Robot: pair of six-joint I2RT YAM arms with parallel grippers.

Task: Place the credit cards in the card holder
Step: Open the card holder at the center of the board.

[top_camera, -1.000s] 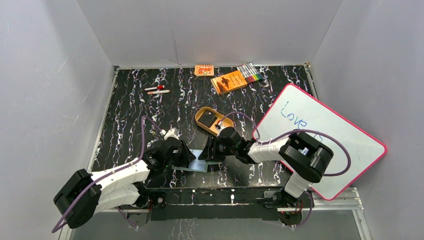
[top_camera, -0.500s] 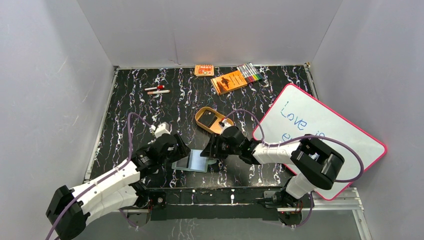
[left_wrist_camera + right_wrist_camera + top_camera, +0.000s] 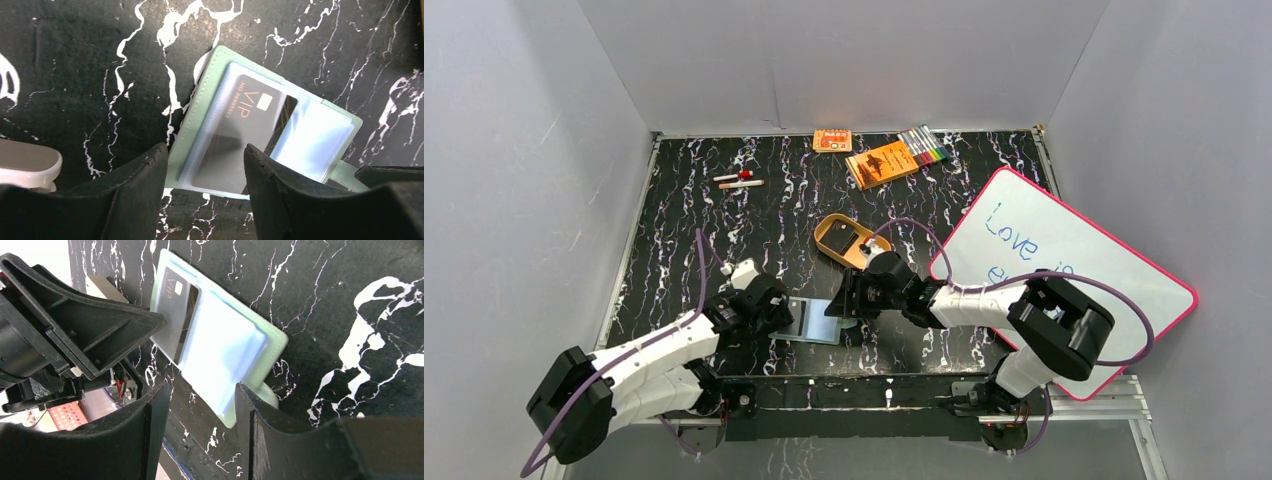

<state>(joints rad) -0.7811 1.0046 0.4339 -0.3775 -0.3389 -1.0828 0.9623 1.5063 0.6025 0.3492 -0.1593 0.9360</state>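
Note:
The green card holder (image 3: 812, 322) lies open on the black marbled table near the front edge, pale blue pockets up. A dark credit card (image 3: 250, 112) marked VIP sits partly inside its clear pocket (image 3: 175, 315). My left gripper (image 3: 205, 150) hovers open over the holder's (image 3: 200, 105) left end, fingers straddling the pocket's corner and gripping nothing. In the top view it (image 3: 776, 318) sits just left of the holder. My right gripper (image 3: 202, 387) is open at the holder's (image 3: 225, 355) right end, one finger by the snap tab; from above it (image 3: 842, 303) covers that end.
A tan oval tray (image 3: 824, 232) with a dark flat item inside stands just behind the right gripper. A whiteboard (image 3: 1064, 280) leans at the right. An orange booklet (image 3: 882, 163), markers (image 3: 924, 146), a small orange box (image 3: 832, 140) and two pens (image 3: 739, 180) lie at the back.
My left gripper has opened and drawn back a little to the left, leaving the card in the pocket. The right gripper has stayed at the holder's right end.

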